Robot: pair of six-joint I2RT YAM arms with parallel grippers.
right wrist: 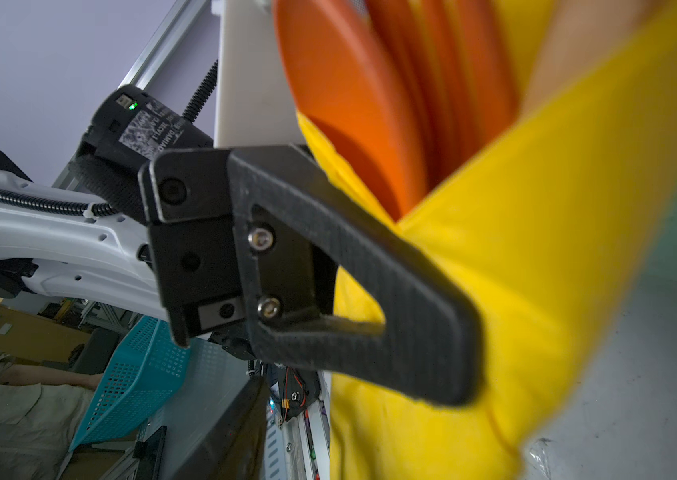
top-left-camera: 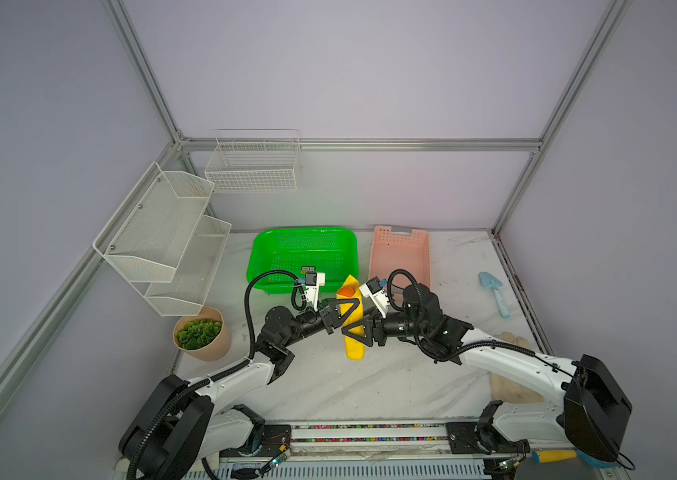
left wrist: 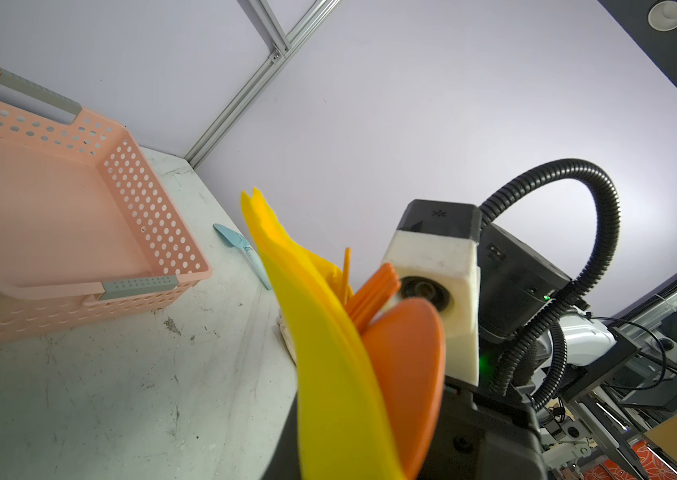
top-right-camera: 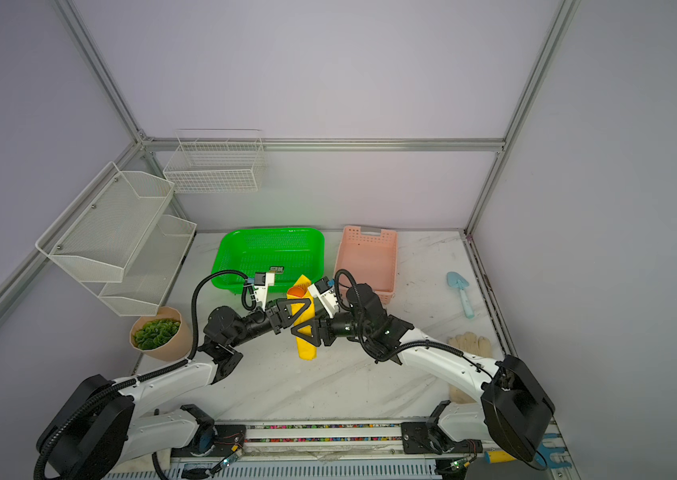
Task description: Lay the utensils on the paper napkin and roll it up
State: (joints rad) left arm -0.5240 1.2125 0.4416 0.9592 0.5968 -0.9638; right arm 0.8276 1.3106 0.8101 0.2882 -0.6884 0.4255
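Note:
The paper napkin (top-left-camera: 355, 347) (top-right-camera: 306, 349) is a yellow roll in mid-table, wrapped round the orange utensils. A spoon bowl (top-left-camera: 345, 292) (left wrist: 407, 365) and fork tines (left wrist: 370, 299) stick out of its open far end. My left gripper (top-left-camera: 347, 313) (top-right-camera: 297, 313) is shut on the roll's upper half; one of its fingers (right wrist: 390, 291) presses the yellow paper (right wrist: 536, 270). From the right, my right gripper (top-left-camera: 356, 332) (top-right-camera: 306, 331) straddles the roll just below the left one. Its jaws stand about half open and are closing.
A green basket (top-left-camera: 303, 241) and a pink basket (top-left-camera: 401, 232) stand behind the roll. To the right lie a light-blue trowel (top-left-camera: 494, 293) and gloves (top-left-camera: 511, 340). A potted plant (top-left-camera: 199, 334) and white wire racks (top-left-camera: 162, 237) are on the left.

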